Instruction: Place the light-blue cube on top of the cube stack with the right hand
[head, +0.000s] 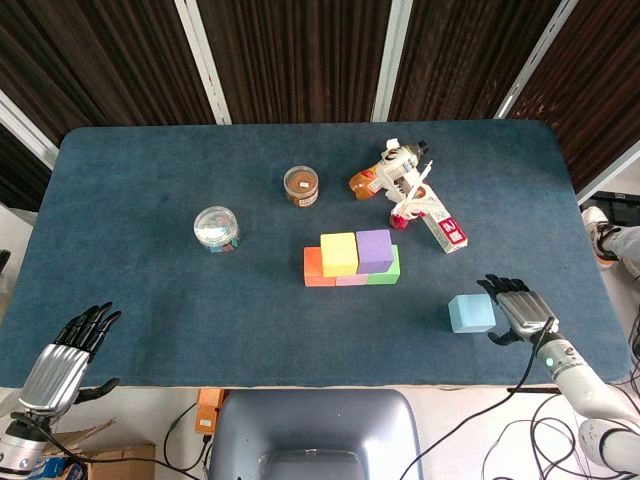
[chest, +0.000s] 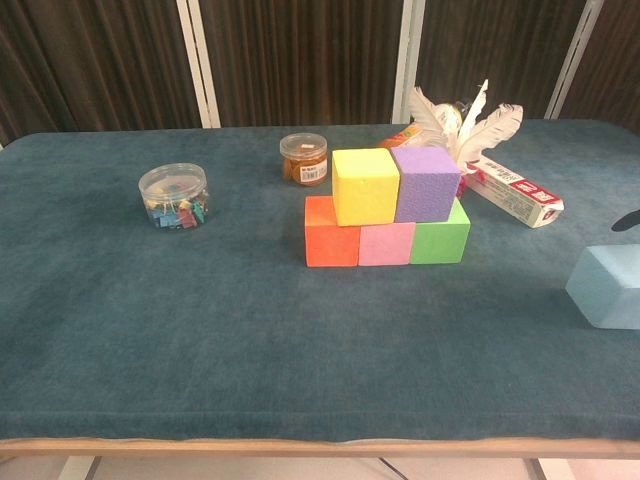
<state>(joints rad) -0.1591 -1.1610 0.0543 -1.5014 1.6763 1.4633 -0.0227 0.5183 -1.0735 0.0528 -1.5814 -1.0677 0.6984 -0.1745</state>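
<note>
- Right hand open, fingers spread just beside the light-blue foam cube, near the blue table's front right edge.
- Left hand open off the front left corner.
- Bare cloth between cube and five-block stack.

In the head view the right hand lay low at the right, back upward, its fingers stretched forward and slightly apart, the thumb jutting out to its left. It gripped nothing. Its wrist and grey forearm ran back and rightward from the hand. The left hand hung at the far left, fingers spread and pointing forward and rightward, thumb out to the side, holding nothing. The chest view showed only a dark fingertip at its right edge.
</note>
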